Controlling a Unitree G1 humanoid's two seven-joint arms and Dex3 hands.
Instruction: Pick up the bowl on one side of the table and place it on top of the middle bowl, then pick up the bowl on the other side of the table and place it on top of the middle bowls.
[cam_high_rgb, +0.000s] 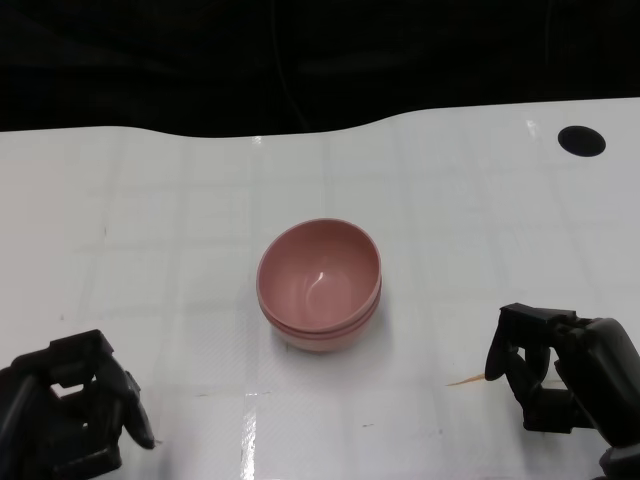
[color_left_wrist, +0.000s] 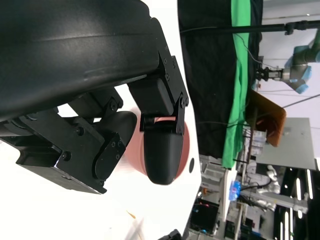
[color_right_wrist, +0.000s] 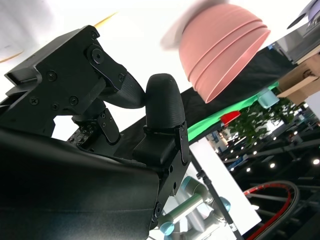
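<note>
Pink bowls sit nested in one stack at the middle of the white table; the right wrist view shows three rims in the stack. My left hand is in the air at the near left, well clear of the stack and holding nothing. My right hand is at the near right, fingers bent downward, also empty. In the left wrist view, a sliver of pink bowl shows behind the left hand's fingers. The right hand's fingers have nothing between them.
A black round hole lies in the table at the far right. A thin orange sliver lies on the surface just left of my right hand. The table's far edge curves against a dark background.
</note>
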